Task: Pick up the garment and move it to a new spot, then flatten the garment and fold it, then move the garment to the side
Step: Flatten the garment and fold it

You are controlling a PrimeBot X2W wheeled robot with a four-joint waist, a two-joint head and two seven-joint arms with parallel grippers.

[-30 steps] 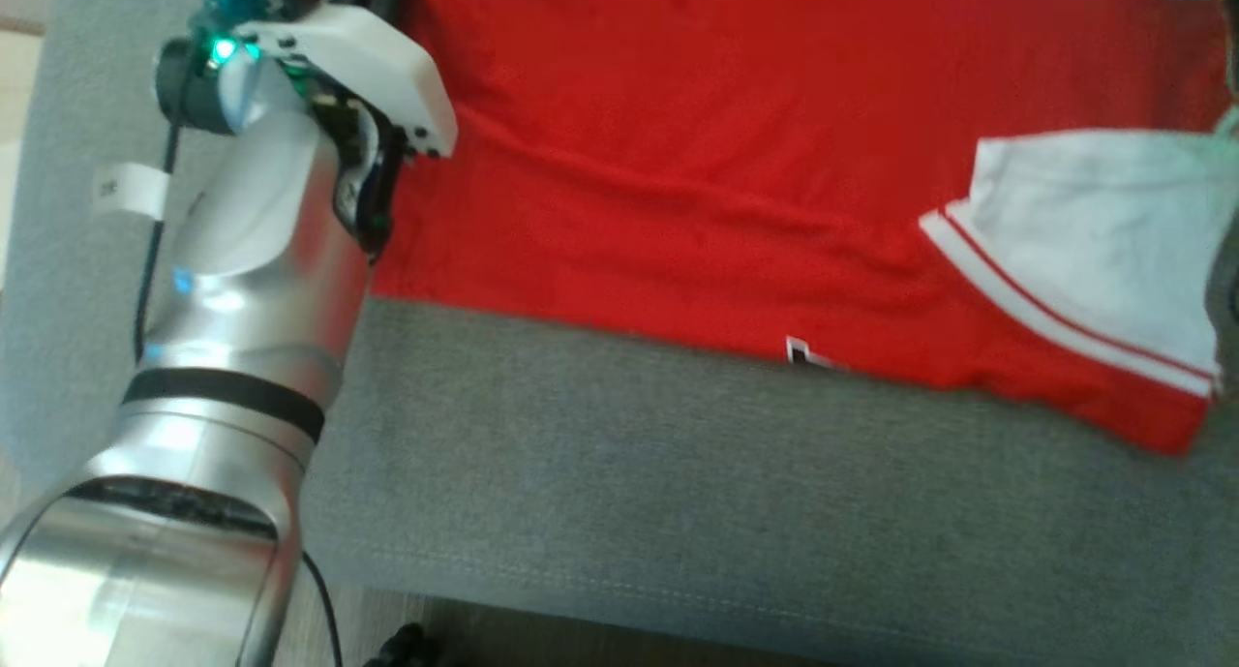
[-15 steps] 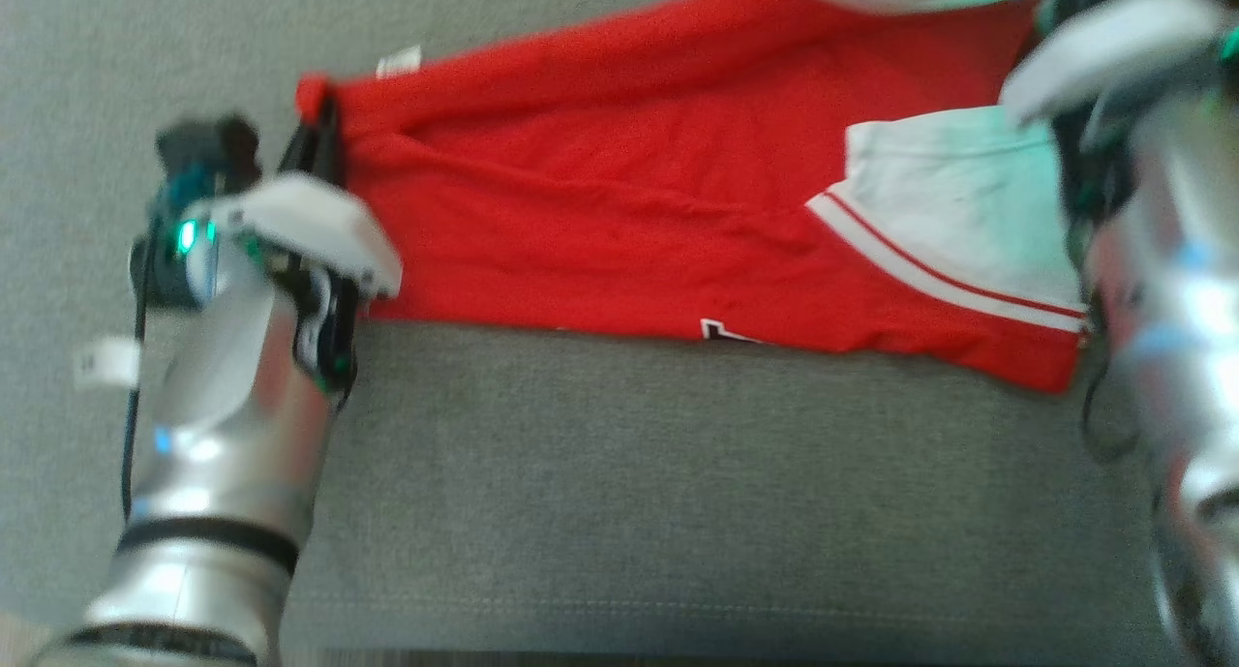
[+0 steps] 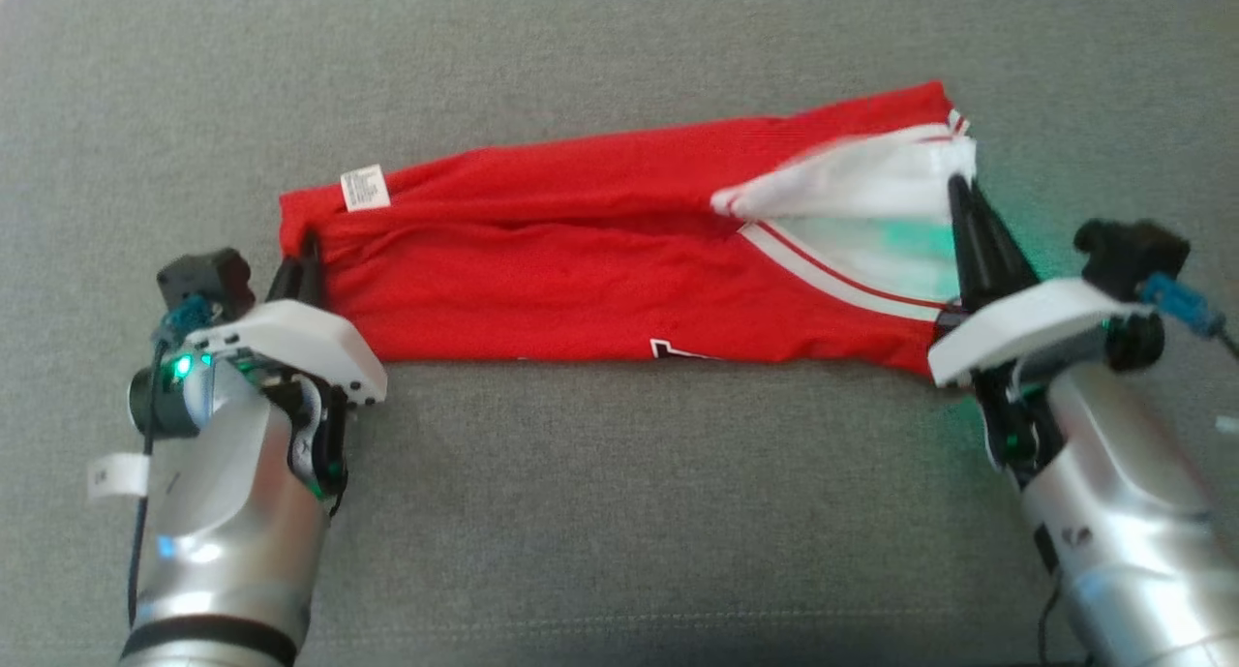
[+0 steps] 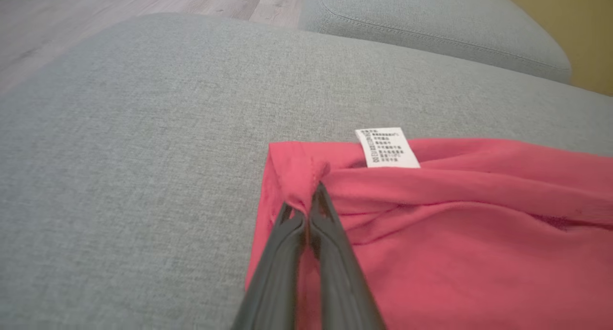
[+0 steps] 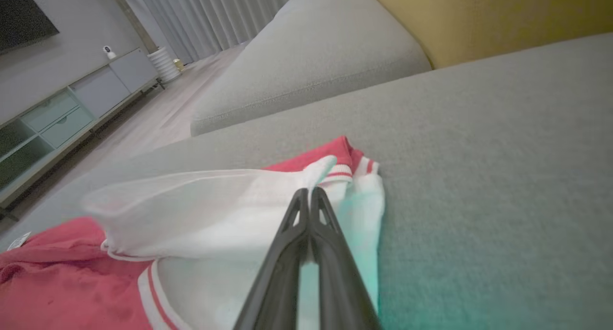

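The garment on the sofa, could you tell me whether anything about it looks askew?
Yes: the white sleeve is bunched and folded over near the right gripper, and a long ridge creases the garment, so it lies uneven.

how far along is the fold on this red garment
Done: the garment lies on the sofa cushion, apparently folded once into a long band. In hand: the left gripper pinches its red corner by the label, the right gripper its white sleeve end. Left: further folding, moving aside.
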